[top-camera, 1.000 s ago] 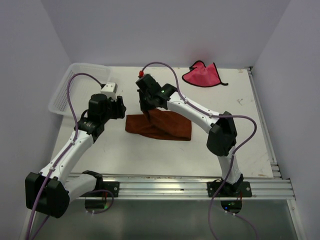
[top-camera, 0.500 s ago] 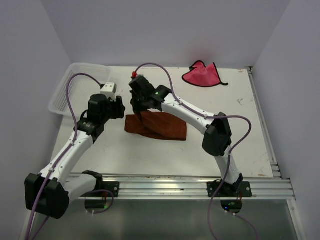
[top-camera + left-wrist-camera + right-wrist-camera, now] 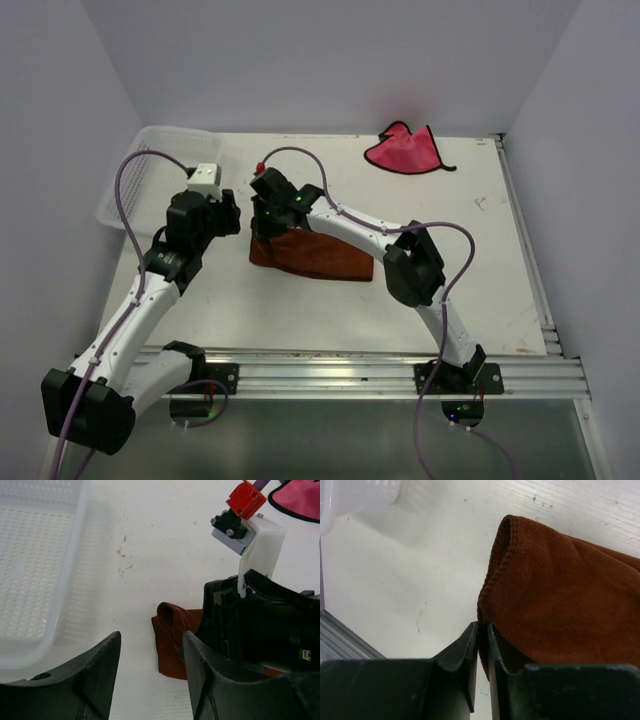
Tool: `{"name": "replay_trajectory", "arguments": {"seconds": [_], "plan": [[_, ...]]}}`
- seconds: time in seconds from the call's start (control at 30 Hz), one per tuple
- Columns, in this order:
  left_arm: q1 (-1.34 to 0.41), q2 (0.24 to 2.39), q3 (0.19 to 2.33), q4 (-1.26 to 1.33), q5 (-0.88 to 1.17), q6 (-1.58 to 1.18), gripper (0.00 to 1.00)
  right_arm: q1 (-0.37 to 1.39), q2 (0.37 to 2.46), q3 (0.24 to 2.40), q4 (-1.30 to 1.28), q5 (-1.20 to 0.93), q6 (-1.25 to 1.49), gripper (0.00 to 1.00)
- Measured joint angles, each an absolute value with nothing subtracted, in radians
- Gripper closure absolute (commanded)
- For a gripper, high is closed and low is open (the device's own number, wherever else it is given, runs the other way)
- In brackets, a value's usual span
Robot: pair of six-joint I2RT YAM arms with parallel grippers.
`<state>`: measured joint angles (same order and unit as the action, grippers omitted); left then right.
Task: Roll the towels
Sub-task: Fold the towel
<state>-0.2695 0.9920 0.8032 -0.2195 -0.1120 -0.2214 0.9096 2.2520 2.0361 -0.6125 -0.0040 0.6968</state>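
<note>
A rust-brown towel (image 3: 325,256) lies folded in a long strip at the table's middle; it also shows in the left wrist view (image 3: 172,635) and the right wrist view (image 3: 560,605). My right gripper (image 3: 267,233) (image 3: 483,626) is at the strip's left end, jaws a thin slit apart with the towel's hemmed edge between them. My left gripper (image 3: 229,215) (image 3: 151,639) hovers open just left of that end, touching nothing. The pink towel (image 3: 405,150) (image 3: 300,500) lies flat at the far back right.
A white mesh basket (image 3: 150,170) (image 3: 35,570) (image 3: 360,495) sits at the back left corner, close to my left arm. A metal rail (image 3: 350,372) runs along the near edge. White walls enclose the table on three sides.
My right gripper has moved a little left and down, carrying the brown towel's edge with it. The left gripper has shifted slightly back and left.
</note>
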Motion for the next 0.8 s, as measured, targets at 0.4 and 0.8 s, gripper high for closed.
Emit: {"name": "replay_trajectory", "arguments": {"seconds": [0.4,0.8], "plan": [[-0.27,0.942,0.794,-0.219,-0.185,-0.225,0.43,0.884,2.2,1.924,-0.551,-0.066,0.72,0.53],[-0.27,1.047,0.787,-0.203,-0.08,-0.245,0.57,0.503,1.796,1.411,-0.478,-0.037,0.665,0.97]]}}
